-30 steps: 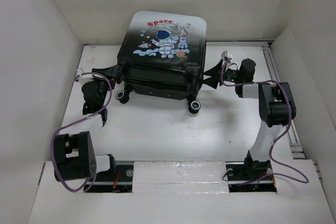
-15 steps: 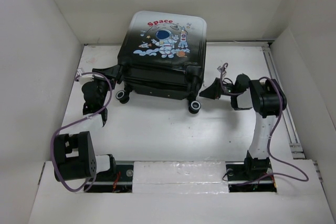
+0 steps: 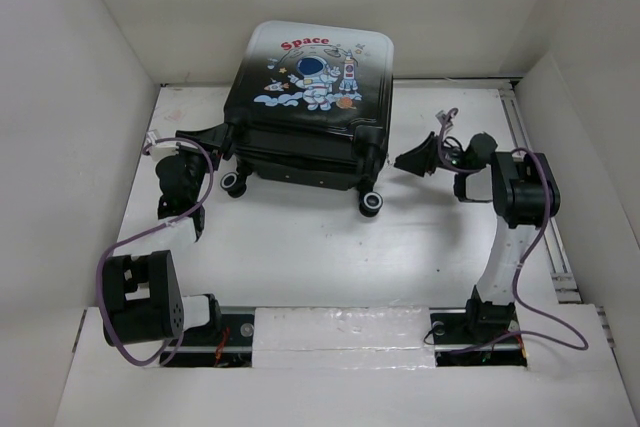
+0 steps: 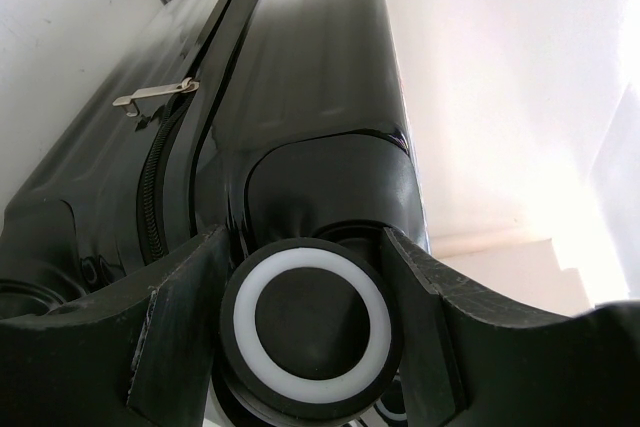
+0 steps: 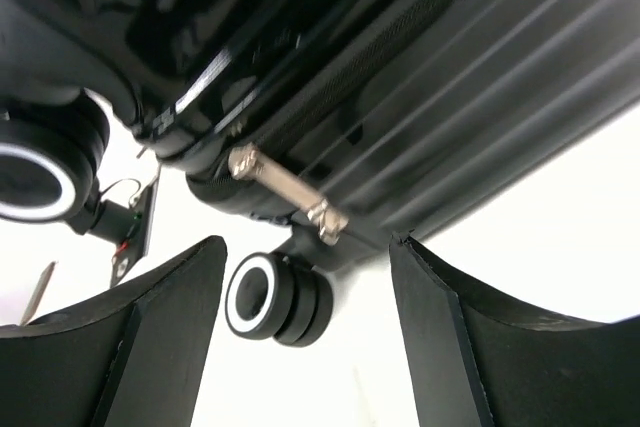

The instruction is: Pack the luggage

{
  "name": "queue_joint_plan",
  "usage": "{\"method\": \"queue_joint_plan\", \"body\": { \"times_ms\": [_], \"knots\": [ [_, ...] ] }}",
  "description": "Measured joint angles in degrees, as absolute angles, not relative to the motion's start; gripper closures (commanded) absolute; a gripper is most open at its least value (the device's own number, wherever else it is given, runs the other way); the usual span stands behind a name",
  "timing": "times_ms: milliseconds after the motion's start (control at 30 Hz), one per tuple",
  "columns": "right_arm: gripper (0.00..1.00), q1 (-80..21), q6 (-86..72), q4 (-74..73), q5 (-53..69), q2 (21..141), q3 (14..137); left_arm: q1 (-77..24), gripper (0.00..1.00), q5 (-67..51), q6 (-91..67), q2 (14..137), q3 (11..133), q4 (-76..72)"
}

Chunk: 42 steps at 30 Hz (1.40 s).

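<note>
Walls (image 3: 90, 97) of white box in a white table (image 3: 300, 247) bearing the closed luggage (image 3: 310, 97); left gripper (image 3: 218, 137) gapes around a caster wheel (image 4: 312, 322), right gripper (image 3: 405, 159) spread wide, empty, just beside.

Luggage (image 3: 305, 107): I see it at the far middle of the surface (image 3: 300, 257), caster wheels (image 3: 371, 203) toward the arms.
Left gripper (image 3: 215, 139): at the luggage's left side, one wheel (image 4: 310, 319) between its fingers.
Right gripper (image 3: 408, 157): right of the luggage, near it, apart.
Zipper pull (image 5: 287, 192): before my right gripper.
</note>
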<state>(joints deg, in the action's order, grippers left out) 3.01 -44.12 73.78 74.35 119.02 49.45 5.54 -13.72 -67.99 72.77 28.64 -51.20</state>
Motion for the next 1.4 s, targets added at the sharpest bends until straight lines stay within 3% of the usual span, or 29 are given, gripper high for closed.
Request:
{"method": "queue_joint_plan", "body": {
  "times_ms": [467, 600, 700, 1000, 1067, 1133, 1267, 1333, 1400],
  "knots": [
    [0.28, -0.91, -47.94, 74.19, 76.12, 121.43, 58.35, 5.54, 1.0, -13.69, -67.99, 72.79, 28.64, -51.2],
    [0.39, -0.91, -48.27, 74.32, 76.09, 122.23, 58.43, 5.54, 1.0, -13.69, -67.96, 72.79, 28.64, -51.2],
    [0.42, -0.91, -47.97, 74.63, 75.55, 122.3, 57.39, 5.54, 1.0, -13.69, -67.96, 72.79, 28.64, -51.2],
    [0.71, -0.95, -48.4, 76.25, 74.94, 121.43, 54.41, 5.54, 1.0, -13.65, -67.96, 72.79, 28.64, -51.18],
    [0.71, -0.95, -48.45, 76.62, 74.91, 121.34, 54.24, 5.54, 1.0, -13.65, -67.94, 72.79, 28.64, -51.18],
    [0.65, -0.95, -48.42, 76.77, 74.85, 121.12, 53.91, 5.54, 1.0, -13.65, -67.94, 72.79, 28.64, -51.18],
    [0.69, -0.95, -48.1, 77.25, 74.19, 120.92, 52.71, 5.54, 1.0, -13.65, -67.92, 72.79, 28.64, -51.16],
    [0.54, -1.08, -47.77, 77.41, 73.91, 120.81, 51.99, 5.54, 1.0, -13.61, -67.9, 72.82, 28.64, -51.16],
    [0.53, -1.61, -46.89, 77.01, 73.58, 120.79, 51.07, 5.54, 1.0, -13.61, -67.9, 72.82, 28.64, -51.16]
  ]
}}
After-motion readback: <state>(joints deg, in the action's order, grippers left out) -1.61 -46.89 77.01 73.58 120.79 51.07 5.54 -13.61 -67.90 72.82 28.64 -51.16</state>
